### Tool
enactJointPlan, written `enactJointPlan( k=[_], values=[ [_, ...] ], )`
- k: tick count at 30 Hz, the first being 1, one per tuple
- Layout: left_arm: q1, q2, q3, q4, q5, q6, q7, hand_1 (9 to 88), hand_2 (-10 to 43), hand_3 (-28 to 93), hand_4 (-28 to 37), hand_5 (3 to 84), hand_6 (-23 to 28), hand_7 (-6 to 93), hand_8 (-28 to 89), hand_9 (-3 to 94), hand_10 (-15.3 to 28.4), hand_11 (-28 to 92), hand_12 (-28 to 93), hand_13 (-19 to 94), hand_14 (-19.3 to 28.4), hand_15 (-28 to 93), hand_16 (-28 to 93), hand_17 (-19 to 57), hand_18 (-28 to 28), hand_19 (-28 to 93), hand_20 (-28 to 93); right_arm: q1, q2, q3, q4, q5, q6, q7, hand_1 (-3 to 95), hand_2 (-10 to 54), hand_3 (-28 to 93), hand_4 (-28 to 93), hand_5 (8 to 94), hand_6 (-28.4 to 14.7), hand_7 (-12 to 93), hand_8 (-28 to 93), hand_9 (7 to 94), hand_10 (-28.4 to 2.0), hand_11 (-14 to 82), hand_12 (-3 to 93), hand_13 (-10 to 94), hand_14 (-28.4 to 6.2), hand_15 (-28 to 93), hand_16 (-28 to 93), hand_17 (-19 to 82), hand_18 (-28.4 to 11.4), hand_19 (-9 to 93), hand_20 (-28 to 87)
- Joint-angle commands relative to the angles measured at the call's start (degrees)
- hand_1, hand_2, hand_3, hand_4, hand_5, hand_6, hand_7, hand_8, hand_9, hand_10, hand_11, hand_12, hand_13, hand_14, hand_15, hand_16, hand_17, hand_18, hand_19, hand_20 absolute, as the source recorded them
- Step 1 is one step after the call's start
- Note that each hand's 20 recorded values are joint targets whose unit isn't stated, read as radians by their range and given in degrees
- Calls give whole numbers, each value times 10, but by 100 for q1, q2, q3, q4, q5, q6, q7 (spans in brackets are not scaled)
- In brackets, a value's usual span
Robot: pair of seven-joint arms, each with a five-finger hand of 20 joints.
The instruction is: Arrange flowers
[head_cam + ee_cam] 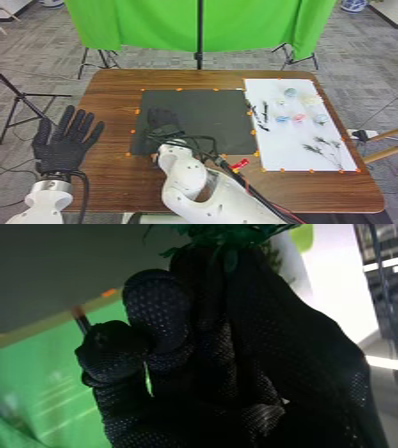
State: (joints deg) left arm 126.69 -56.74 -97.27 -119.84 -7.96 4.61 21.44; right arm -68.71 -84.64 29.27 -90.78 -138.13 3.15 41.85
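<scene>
Head view — brown wooden table point(120, 187), flowers point(298, 118), green cloth point(151, 25)

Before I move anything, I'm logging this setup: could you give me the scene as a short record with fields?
Surface: brown table
Left hand: open, at the table's left side
Right hand: over the black mat
Held: green foliage, in the right hand's fingers
White sheet: right of the mat
Flowers: blue, pink and pale blooms, on the sheet
Sprigs: dark ones near the sheet's left edge
</scene>
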Motion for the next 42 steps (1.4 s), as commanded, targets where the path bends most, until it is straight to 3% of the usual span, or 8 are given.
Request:
enactJointPlan(
  k=[1, 10, 13, 20, 25, 29, 34, 42],
  values=[
    [10, 23, 95, 106, -30, -75, -73, 251, 160, 705, -283, 425, 64, 161, -95, 389, 152, 222, 136, 304, 148, 364, -42, -47, 148, 353, 166, -188, -135, 173, 64, -240, -392, -95, 560, -95, 700, -230, 729, -24, 397, 221, 848, -108, 210, 513, 799, -79, 498, 487, 501, -253, 932, 374],
    [-52, 26, 164, 136, -66, -26, -94, 249, 160, 709, -283, 425, 64, 162, -96, 389, 151, 221, 136, 303, 147, 364, -42, -47, 148, 353, 167, -155, -76, 149, 112, -330, -96, -73, 518, -95, 694, -268, 674, -44, 326, 187, 789, -137, 280, 454, 779, -108, 536, 404, 486, -255, 932, 358],
    [-20, 41, 165, 126, -139, -67, 17, 247, 156, 712, -283, 425, 65, 164, -95, 388, 150, 223, 137, 301, 147, 364, -41, -47, 148, 354, 167, -167, -47, 126, 93, -295, 0, -56, 466, -95, 744, -282, 675, -60, 266, -41, 771, -155, 344, 397, 776, -113, 554, 373, 482, -256, 932, 362],
    [27, 17, 129, 83, -183, 89, 20, 236, 136, 723, -283, 426, 67, 166, -94, 386, 151, 225, 139, 302, 149, 364, -41, -48, 149, 353, 167, -94, 121, 42, -88, -228, 135, -171, 408, -95, 736, -283, 658, -71, 237, -65, 742, -178, 423, 321, 749, -125, 588, 373, 475, -257, 932, 366],
    [28, 14, 142, 65, -195, 139, 35, 239, 139, 720, -283, 428, 69, 168, -94, 388, 151, 228, 141, 303, 150, 369, -40, -48, 150, 353, 168, -220, 219, 354, -482, 19, -911, -1197, 287, 8, 742, -218, 595, -81, 229, -77, 557, -255, 329, 245, 494, -228, 660, 260, 326, -282, 883, 346],
    [47, 26, 155, 53, -158, 117, 43, 241, 142, 719, -283, 430, 69, 170, -95, 389, 152, 232, 141, 305, 149, 374, -40, -48, 151, 356, 170, -298, 152, 492, -695, -150, -2021, -1425, 244, 61, 734, -224, 544, -49, 208, -91, 433, -271, 192, 201, 307, -256, 598, 179, 205, -283, 778, 346],
    [10, 44, 220, 64, -158, 139, 15, 240, 143, 720, -283, 429, 69, 171, -96, 390, 153, 234, 140, 305, 148, 376, -41, -49, 151, 362, 174, -350, -34, 663, -659, -45, -2876, -1217, 222, 101, 647, -226, 489, -34, 167, -91, 396, -282, 131, 198, 265, -271, 609, 186, 201, -284, 789, 429],
    [6, 13, 209, 72, -89, 181, 7, 239, 144, 719, -283, 429, 70, 169, -95, 389, 153, 235, 139, 305, 151, 385, -42, -46, 152, 364, 177, -316, -74, 695, -591, 7, -3171, -1006, 211, 109, 637, -215, 494, -66, 126, -83, 423, -283, 174, 214, 273, -283, 664, 212, 221, -284, 802, 496]
  ],
)
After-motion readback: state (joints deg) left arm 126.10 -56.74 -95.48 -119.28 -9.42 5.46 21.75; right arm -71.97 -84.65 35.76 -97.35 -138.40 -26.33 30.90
